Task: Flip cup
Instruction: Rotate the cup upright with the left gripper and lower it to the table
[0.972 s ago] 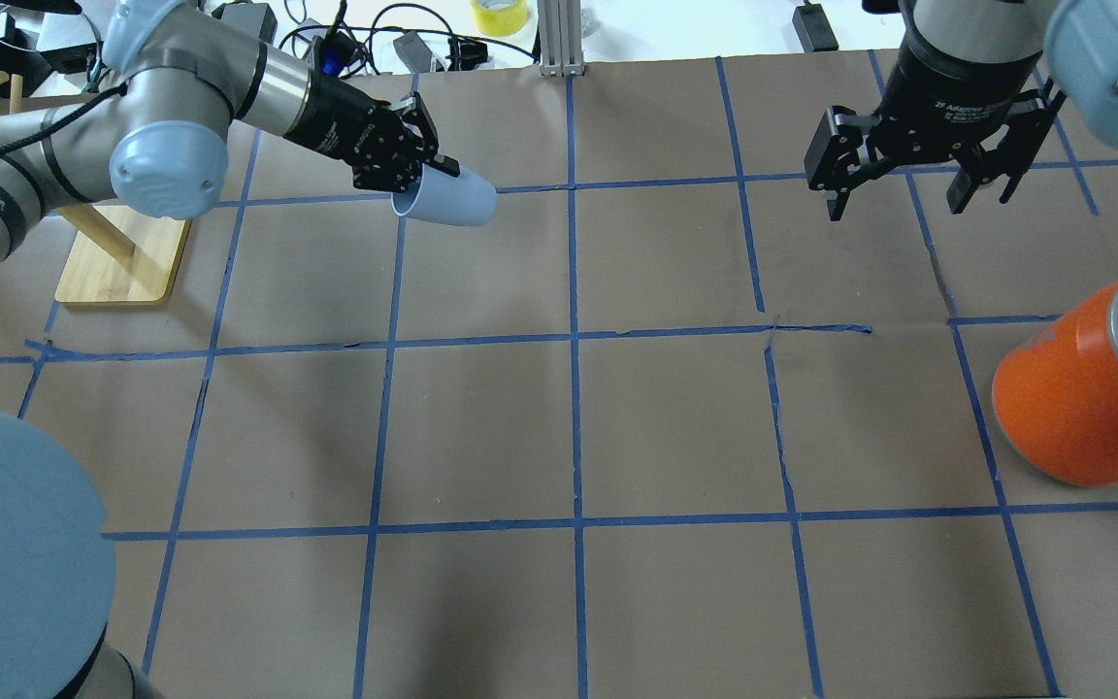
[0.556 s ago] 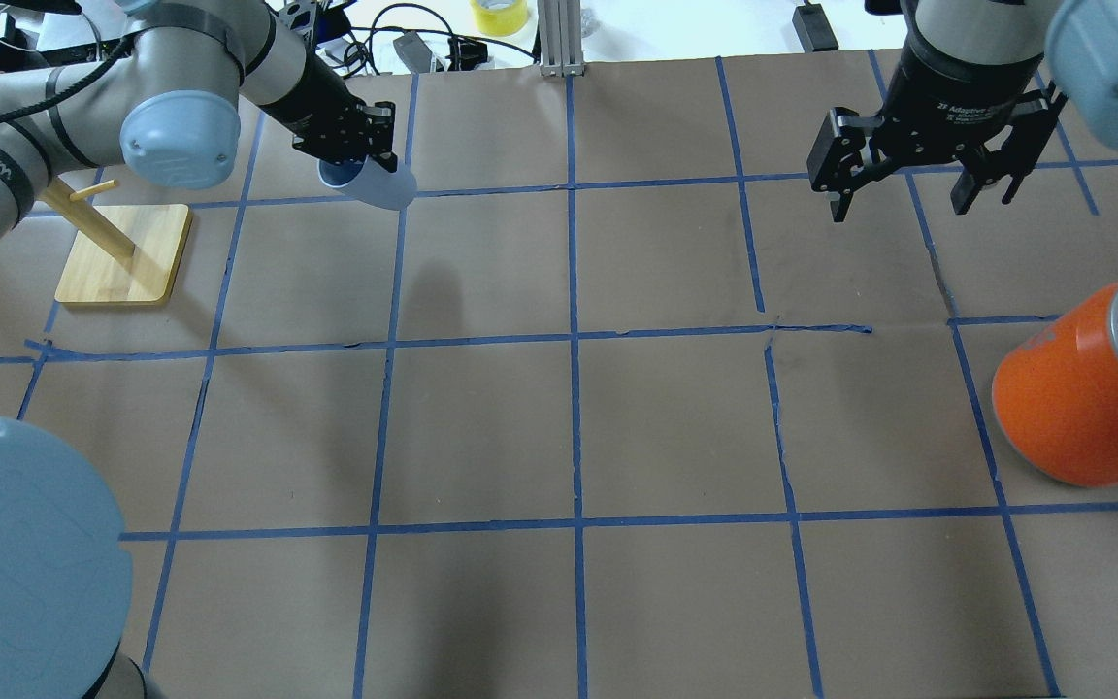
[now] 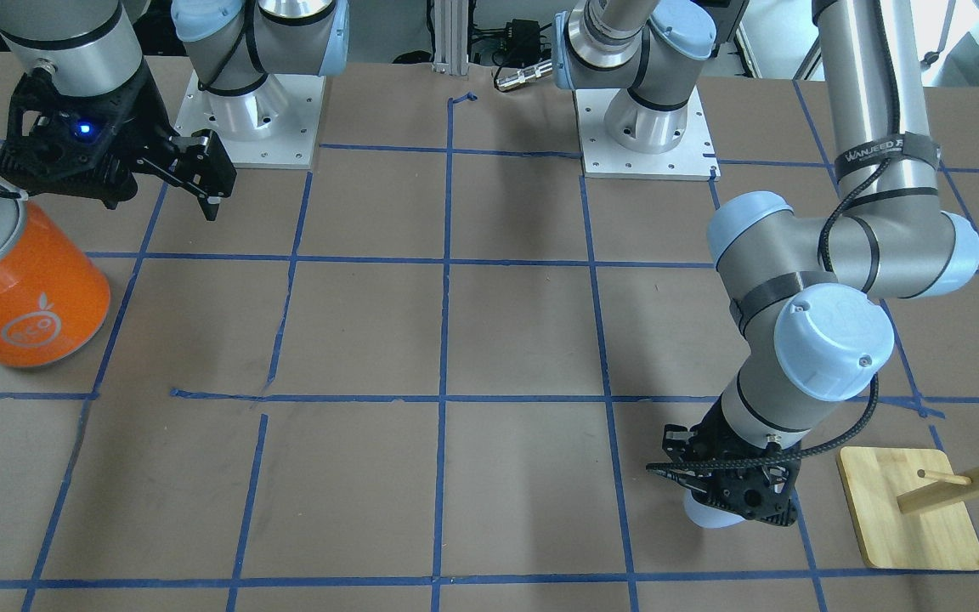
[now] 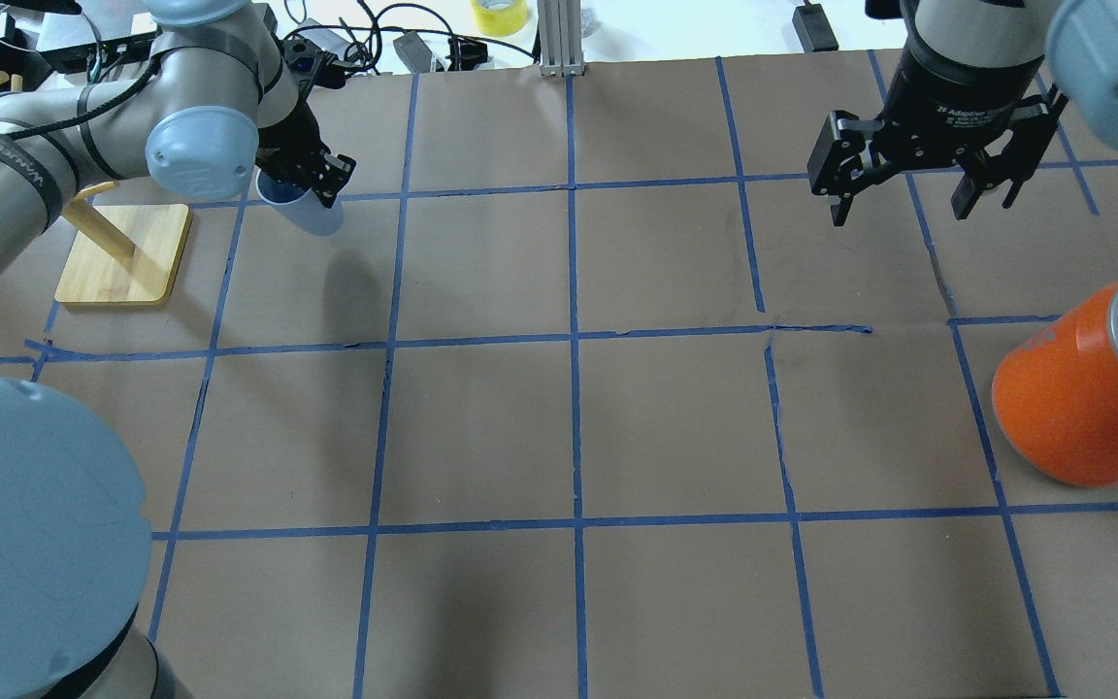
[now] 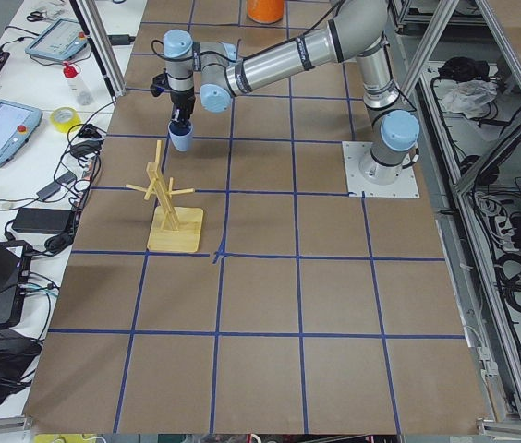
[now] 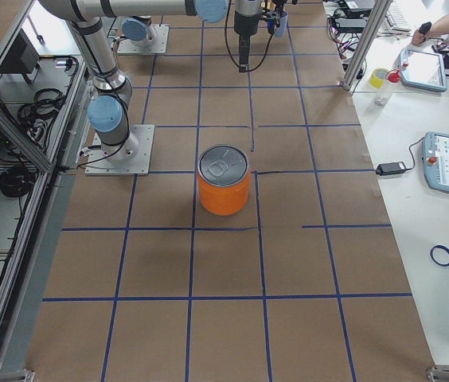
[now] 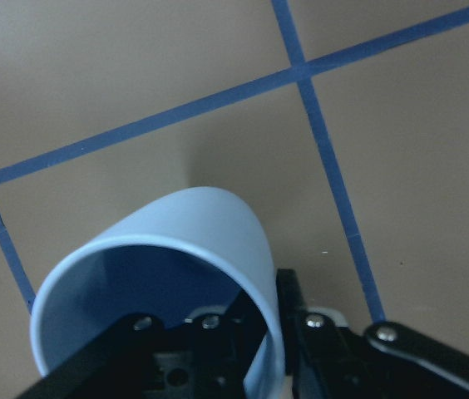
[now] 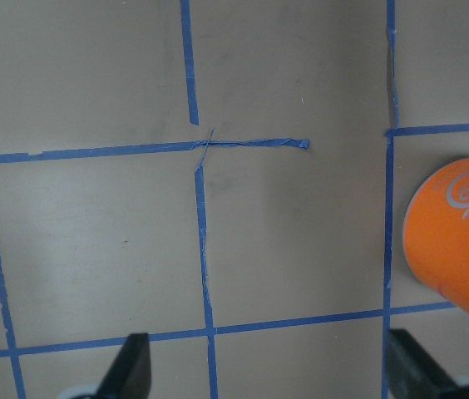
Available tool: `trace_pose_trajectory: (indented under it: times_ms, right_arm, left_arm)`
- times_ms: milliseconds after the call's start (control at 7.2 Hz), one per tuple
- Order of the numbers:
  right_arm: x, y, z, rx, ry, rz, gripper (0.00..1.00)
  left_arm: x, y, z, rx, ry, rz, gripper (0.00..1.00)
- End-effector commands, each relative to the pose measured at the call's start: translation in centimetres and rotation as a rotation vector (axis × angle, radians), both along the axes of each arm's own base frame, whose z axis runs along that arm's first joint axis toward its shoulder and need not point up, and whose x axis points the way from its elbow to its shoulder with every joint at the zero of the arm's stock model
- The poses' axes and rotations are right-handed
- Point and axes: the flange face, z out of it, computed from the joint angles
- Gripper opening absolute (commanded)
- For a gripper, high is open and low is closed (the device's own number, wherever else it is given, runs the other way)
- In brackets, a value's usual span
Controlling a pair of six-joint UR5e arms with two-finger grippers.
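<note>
The pale blue cup hangs in my left gripper above the table's far left, tilted with its mouth up and its base pointing down and to the right. The gripper is shut on the rim wall, one finger inside and one outside, as the left wrist view shows on the cup. The cup also shows under the gripper in the front view and in the left view. My right gripper is open and empty above the far right of the table.
A large orange can with a silver lid stands at the right edge, also in the right wrist view. A wooden peg stand sits just left of the cup. Blue tape lines grid the brown table.
My left arm has swung the cup leftward toward the wooden stand and turned it from lying sideways to mouth-up. The right arm has stayed put.
</note>
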Motion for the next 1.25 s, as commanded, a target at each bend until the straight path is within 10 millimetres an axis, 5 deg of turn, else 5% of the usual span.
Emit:
trace_pose_trajectory:
  times_ms: [0,1111]
  right_arm:
    - [0.0,0.0,-0.1,0.002,0.002,-0.001,1.0]
    - [0.0,0.0,0.0,-0.002,0.002,0.005,1.0]
  left_arm:
    - [0.3,-0.4,-1.0,0.013,-0.011,0.004,0.0]
    - [2.9,-0.7,-4.9,0.102,-0.024,0.043,0.05]
